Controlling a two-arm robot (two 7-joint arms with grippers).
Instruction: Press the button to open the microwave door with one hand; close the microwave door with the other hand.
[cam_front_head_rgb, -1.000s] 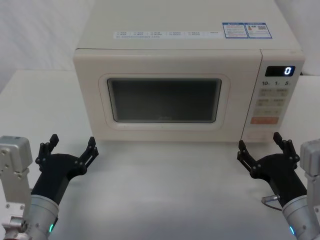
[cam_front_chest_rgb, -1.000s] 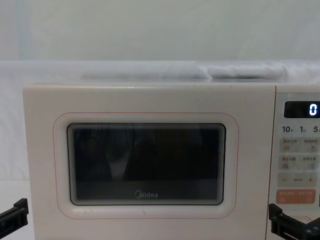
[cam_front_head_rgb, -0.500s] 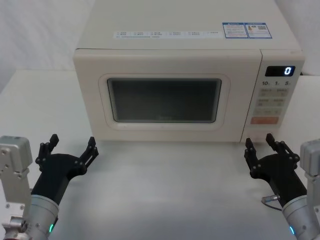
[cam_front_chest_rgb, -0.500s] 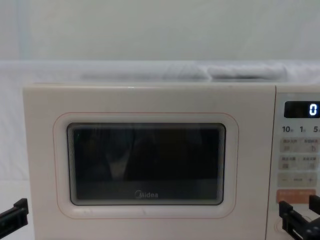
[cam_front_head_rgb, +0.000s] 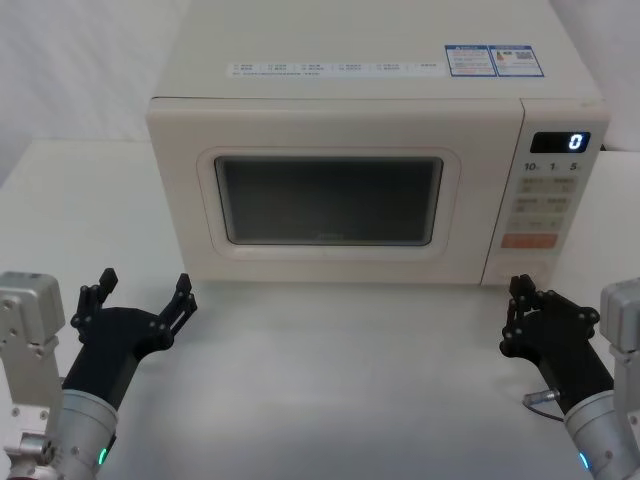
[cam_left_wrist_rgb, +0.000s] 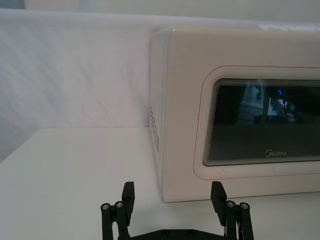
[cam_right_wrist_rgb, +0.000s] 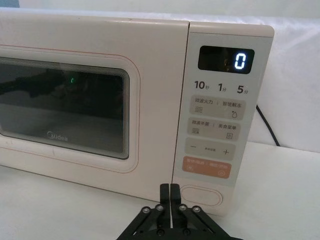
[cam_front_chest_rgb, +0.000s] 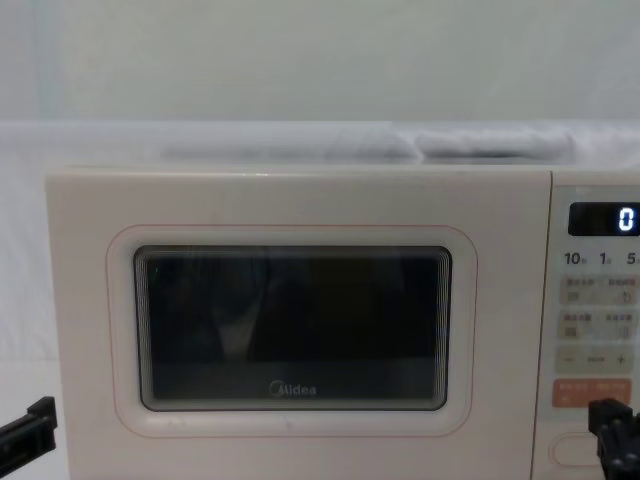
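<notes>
The cream microwave door (cam_front_head_rgb: 330, 200) with its dark window is closed flush; it also shows in the chest view (cam_front_chest_rgb: 295, 330). The wide pill-shaped button (cam_right_wrist_rgb: 201, 196) sits at the bottom of the control panel, below the orange key (cam_right_wrist_rgb: 207, 167). My right gripper (cam_front_head_rgb: 518, 292) hovers just in front of the panel's lower end, fingers pressed together with nothing between them (cam_right_wrist_rgb: 170, 192), a little short of the button and slightly to its door side. My left gripper (cam_front_head_rgb: 145, 285) stands open over the table in front of the door's left corner, apart from it (cam_left_wrist_rgb: 173, 192).
The microwave stands on a white table (cam_front_head_rgb: 340, 380) with a white backdrop behind. A small metal-tipped cable (cam_front_head_rgb: 545, 397) lies on the table beside my right arm. A black power cord (cam_right_wrist_rgb: 265, 127) runs behind the microwave's right side.
My right gripper's fingers have closed from wide open to shut, staying in front of the panel's lower end. The left gripper and the door have not moved.
</notes>
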